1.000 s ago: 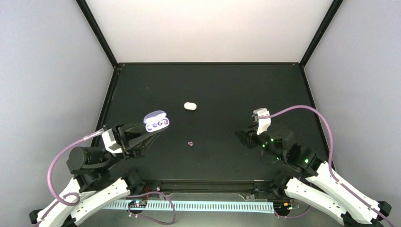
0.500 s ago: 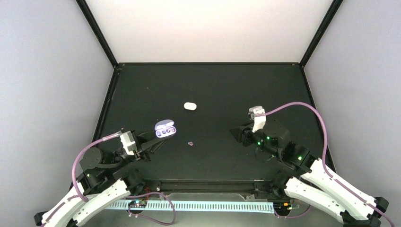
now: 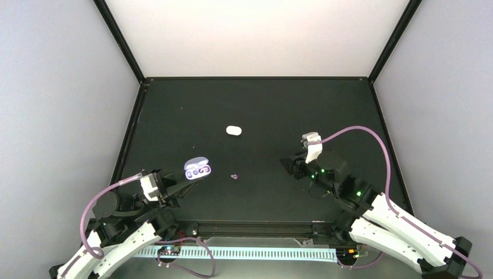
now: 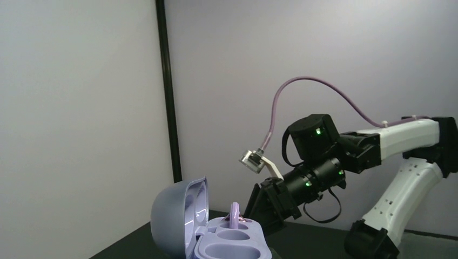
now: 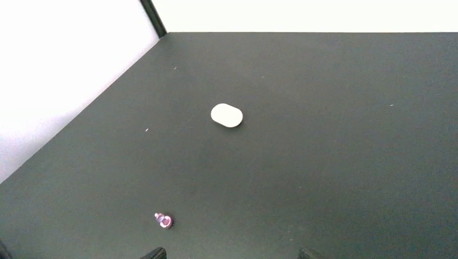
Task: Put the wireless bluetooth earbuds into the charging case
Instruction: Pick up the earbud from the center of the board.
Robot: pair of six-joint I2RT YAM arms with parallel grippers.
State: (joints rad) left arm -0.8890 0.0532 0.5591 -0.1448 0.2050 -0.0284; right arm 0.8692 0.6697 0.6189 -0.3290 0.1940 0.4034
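The charging case (image 3: 197,169) is open, lavender inside and out, and my left gripper (image 3: 189,176) is shut on it above the table's near left. In the left wrist view the case (image 4: 229,244) fills the bottom edge with its lid (image 4: 173,218) raised, and my fingers are hidden beneath it. One lavender earbud (image 4: 235,216) stands upright in the farthest well; the two nearer wells are hollow. A second earbud (image 3: 234,175), tiny and pink-purple, lies on the black table (image 3: 261,104) between the arms. My right gripper (image 3: 288,165) is open, right of that earbud (image 5: 163,220) and apart from it.
A small white pill-shaped object (image 3: 234,130) lies on the table farther back, also seen from the right wrist as a white oblong (image 5: 226,115). Black frame posts and pale walls bound the table on three sides.
My left arm has carried the open case nearer to the front edge and slightly right. The right gripper has shifted a little left toward the table's middle, still open.
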